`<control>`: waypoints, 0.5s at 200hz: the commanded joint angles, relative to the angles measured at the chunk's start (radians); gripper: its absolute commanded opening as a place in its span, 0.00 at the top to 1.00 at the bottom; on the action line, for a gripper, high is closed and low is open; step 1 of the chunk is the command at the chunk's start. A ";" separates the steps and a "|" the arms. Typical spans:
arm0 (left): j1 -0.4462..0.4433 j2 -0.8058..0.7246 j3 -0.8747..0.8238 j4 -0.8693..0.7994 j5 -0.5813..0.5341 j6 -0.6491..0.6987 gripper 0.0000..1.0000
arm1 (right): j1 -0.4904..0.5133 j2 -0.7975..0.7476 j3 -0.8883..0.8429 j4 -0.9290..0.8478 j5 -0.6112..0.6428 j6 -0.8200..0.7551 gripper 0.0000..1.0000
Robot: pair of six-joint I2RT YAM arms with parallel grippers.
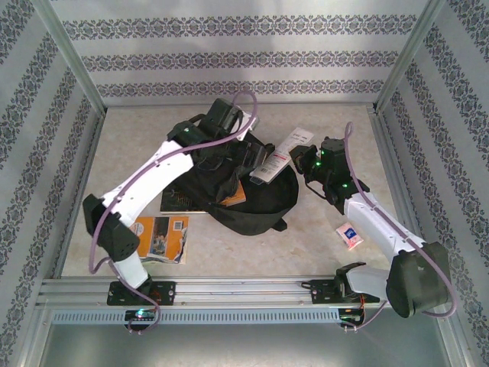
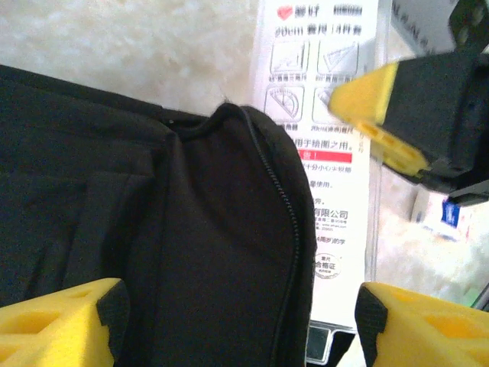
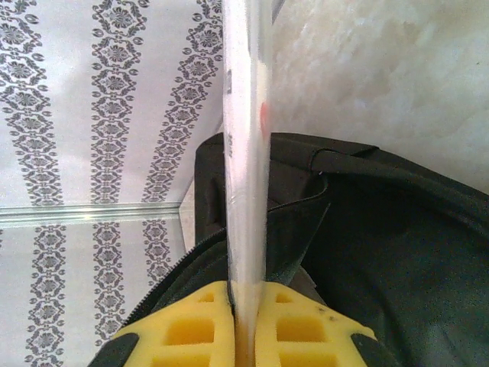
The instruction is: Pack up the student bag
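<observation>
The student bag [image 1: 252, 200] is a black backpack lying in the middle of the table, with an orange book [image 1: 234, 196] poking out of its opening. My left gripper [image 1: 229, 142] hangs over the bag's far end. In the left wrist view its yellow fingers [image 2: 61, 321] stand wide apart, open, over the zippered black fabric [image 2: 214, 245]. My right gripper [image 1: 308, 164] is shut on a flat white ruler-set package [image 1: 278, 156]. That package [image 3: 244, 153] shows edge-on in the right wrist view, slanting down toward the bag's open mouth [image 3: 367, 252].
An orange-covered book [image 1: 160, 237] lies near the front left. Another book [image 1: 179, 201] sticks out from under the bag's left side. A small pink and white packet [image 1: 350, 235] lies at the right. Patterned walls close in the table on three sides.
</observation>
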 commanded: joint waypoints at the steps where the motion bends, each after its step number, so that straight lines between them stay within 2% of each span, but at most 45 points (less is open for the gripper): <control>1: 0.007 0.045 0.058 -0.155 0.060 0.085 0.23 | 0.010 0.001 -0.003 0.053 0.014 0.004 0.97; 14: 0.007 0.057 0.061 -0.156 0.079 0.091 0.29 | 0.010 0.000 0.003 0.043 0.016 -0.005 0.97; 30: 0.006 0.074 0.072 -0.160 0.109 0.091 0.47 | 0.009 -0.001 0.007 0.043 0.014 -0.009 0.97; 50: 0.007 0.099 0.105 -0.178 0.109 0.091 0.87 | 0.008 -0.008 0.014 0.030 0.009 -0.021 0.97; 59: 0.007 0.097 0.121 -0.179 0.084 0.090 1.00 | 0.008 -0.020 0.017 0.008 0.006 -0.033 0.97; 100: 0.011 0.032 0.235 -0.150 -0.071 0.050 1.00 | 0.053 -0.126 -0.083 -0.033 0.006 -0.052 0.97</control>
